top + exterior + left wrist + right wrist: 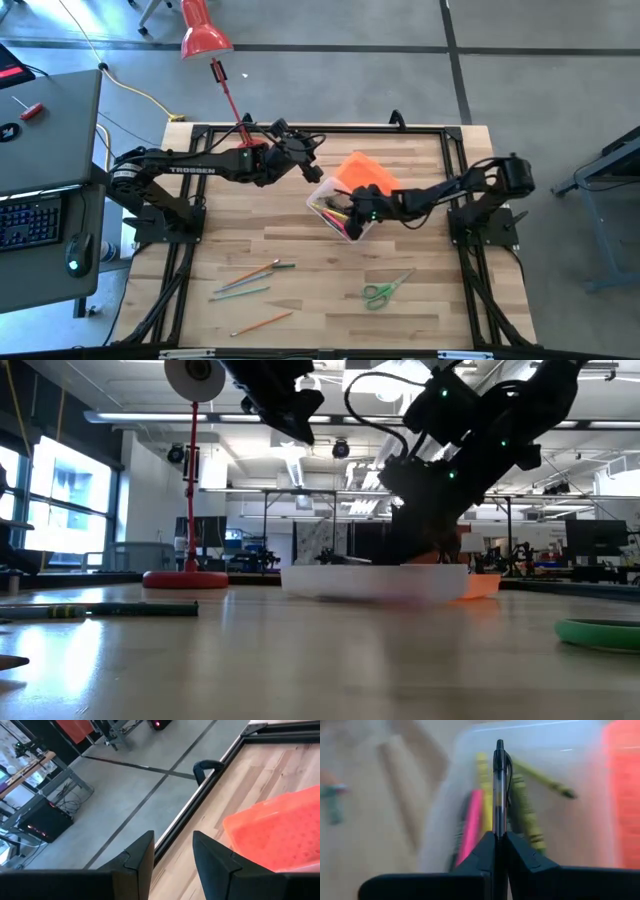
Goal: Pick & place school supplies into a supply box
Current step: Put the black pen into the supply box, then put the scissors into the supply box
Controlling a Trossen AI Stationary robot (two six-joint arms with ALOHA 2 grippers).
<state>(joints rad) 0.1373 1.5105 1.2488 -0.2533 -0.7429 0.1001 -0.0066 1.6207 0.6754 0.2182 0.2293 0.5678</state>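
Clear plastic makes up the supply box (335, 212), which sits near the middle of the wooden table (300, 250) with its orange lid (362, 172) lying against its far side. The right gripper (499, 836) is held directly over the open box, its two dark fingers (522, 852) pressed together on a dark pen (499, 785) with a clear barrel, which stands out straight beyond the fingertips. Below the pen, inside the box, a pink marker (470, 827) and several yellow and yellow-green crayons (525, 815) are seen lying lengthwise; other items there are too blurred to be named.

The left gripper (172, 855) is raised above the table just beyond the box, on the lid's side, and nothing is held in it; its fingers (140, 857) are spread with a plain gap between them, through which the table's black edge frame (210, 785) is visible. From the low view both arms are seen hanging over the box (375, 580).

On the near side of the box, well apart from it, green-handled scissors (383, 290) lie flat on the wood. Farther toward the left arm's side, a loose cluster of pencils (250, 280) is spread out, and one orange pencil (262, 322) lies alone nearer the table's front edge. A red desk lamp (205, 35) stands past the box, its base (185, 578) resting on the table's far part, perhaps just beside the left arm.
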